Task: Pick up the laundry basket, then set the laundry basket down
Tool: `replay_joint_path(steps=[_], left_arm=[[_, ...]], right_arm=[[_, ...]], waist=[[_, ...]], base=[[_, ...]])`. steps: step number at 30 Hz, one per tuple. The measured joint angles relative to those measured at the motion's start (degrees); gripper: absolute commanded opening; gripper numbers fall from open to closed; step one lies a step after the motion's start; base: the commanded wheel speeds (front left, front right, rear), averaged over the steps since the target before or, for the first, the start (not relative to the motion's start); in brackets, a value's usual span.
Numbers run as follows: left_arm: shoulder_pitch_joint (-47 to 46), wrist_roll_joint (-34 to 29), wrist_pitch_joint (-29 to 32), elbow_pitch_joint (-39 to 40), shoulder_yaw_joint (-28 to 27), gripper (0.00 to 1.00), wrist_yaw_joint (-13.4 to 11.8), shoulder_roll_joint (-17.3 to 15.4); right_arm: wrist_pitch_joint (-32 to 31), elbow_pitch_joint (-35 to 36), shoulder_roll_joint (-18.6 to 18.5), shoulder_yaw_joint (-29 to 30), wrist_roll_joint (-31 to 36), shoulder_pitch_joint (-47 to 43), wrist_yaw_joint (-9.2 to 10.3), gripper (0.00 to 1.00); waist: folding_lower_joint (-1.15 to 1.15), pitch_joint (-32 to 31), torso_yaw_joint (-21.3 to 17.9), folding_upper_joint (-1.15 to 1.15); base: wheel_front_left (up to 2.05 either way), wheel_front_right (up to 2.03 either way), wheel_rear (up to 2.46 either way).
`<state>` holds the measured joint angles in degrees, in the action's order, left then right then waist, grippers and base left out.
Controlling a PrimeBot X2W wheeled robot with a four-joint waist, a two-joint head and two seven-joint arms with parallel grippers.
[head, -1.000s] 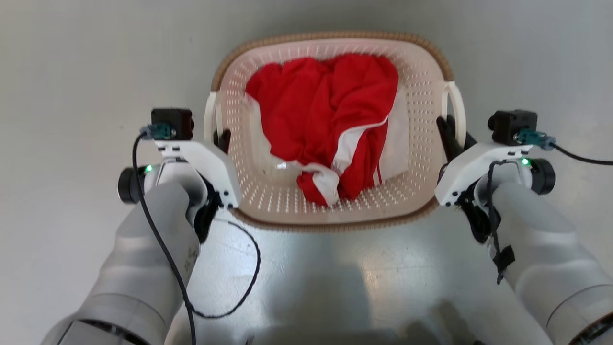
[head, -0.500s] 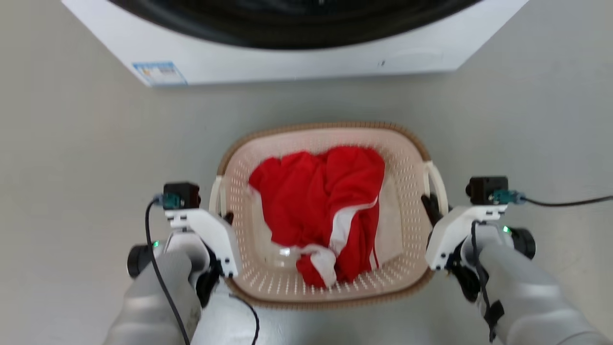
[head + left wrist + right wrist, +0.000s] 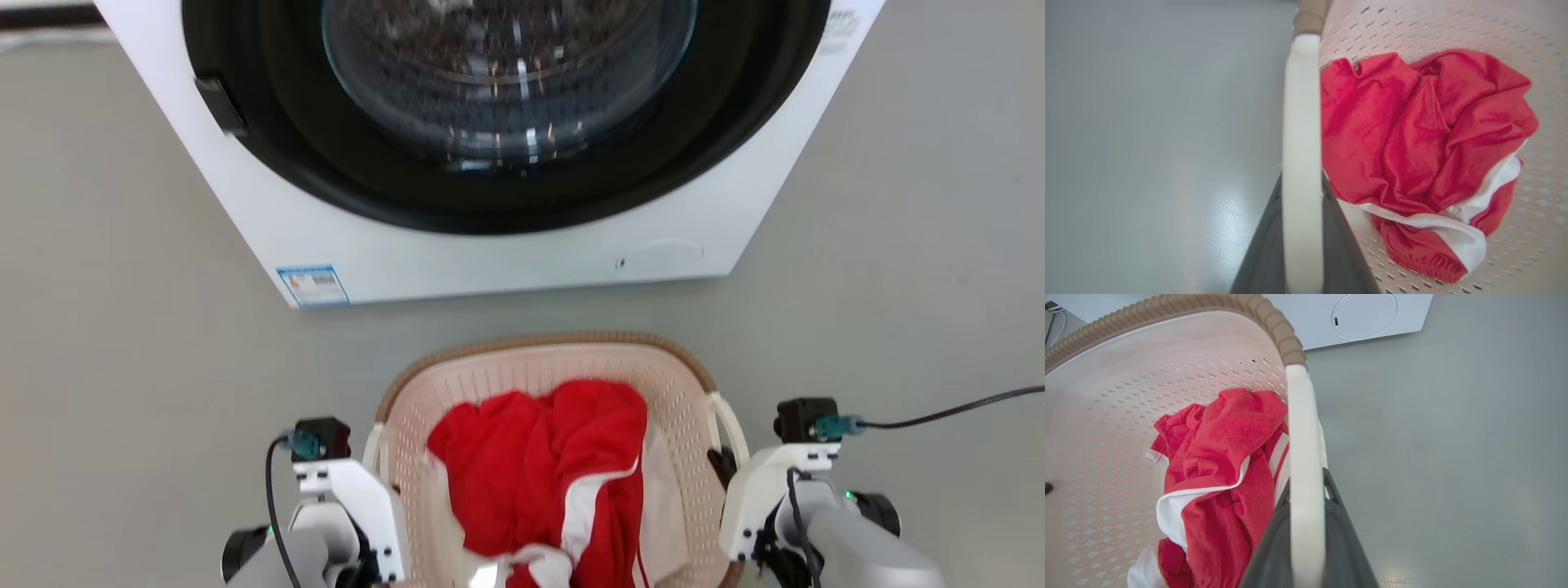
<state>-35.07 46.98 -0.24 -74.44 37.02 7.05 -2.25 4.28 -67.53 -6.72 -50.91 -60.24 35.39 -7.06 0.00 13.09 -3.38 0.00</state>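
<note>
My head view has tilted up since half a second ago. The white front-loading washing machine [image 3: 506, 253], then just a strip along the top edge, now takes up the upper half of the frame, with its dark door ring and glass porthole partly in sight. That shift is the camera's, not the machine's. The grey floor [image 3: 122, 367] spreads across the rest of the frame.

The laundry basket [image 3: 547, 339] now sits at the bottom centre of the head view with its near end cut off by the frame edge. Its brown rim faces the machine with a band of floor between them. I cannot tell whether its base is on the floor or clear of it. The crumpled red garment with white trim [image 3: 539, 465] lies in it as before.

The left gripper [image 3: 1301, 183] is at the lower left of the head view, as earlier. In my left wrist view its dark fingers are clamped either side of the white left handle [image 3: 1300, 102]. The right gripper [image 3: 1306, 477] is at the lower right and grips the white right handle [image 3: 1302, 424] the same way. Both holds match the earlier frames.
</note>
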Motion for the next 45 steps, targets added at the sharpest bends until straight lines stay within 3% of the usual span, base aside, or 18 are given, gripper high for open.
replay_joint_path(steps=[13, 25, 45], left_arm=[[4.07, 2.70, 5.88, -0.12, 2.27, 0.00, -0.01, -0.10], [4.11, 3.49, 8.81, -0.20, 3.68, 0.00, -0.08, -0.14], [4.16, 4.48, 8.79, -0.35, 4.31, 0.00, -0.08, -0.22]], right_arm=[[-6.17, -1.03, 0.21, -3.47, -4.52, -2.60, 0.02, 0.00], [-8.33, -1.29, 0.07, -5.36, -6.54, -2.80, 0.02, 0.00], [-8.22, -1.26, -0.04, -7.68, -9.54, -2.64, 0.02, 0.00]], waist=[[0.00, -8.95, -0.15, 0.00], [0.00, -9.70, -0.30, 0.00], [0.00, -8.84, -0.15, 0.00]], base=[[0.00, 0.00, 0.00], [0.00, 0.00, 0.00], [0.00, 0.00, 0.00]])
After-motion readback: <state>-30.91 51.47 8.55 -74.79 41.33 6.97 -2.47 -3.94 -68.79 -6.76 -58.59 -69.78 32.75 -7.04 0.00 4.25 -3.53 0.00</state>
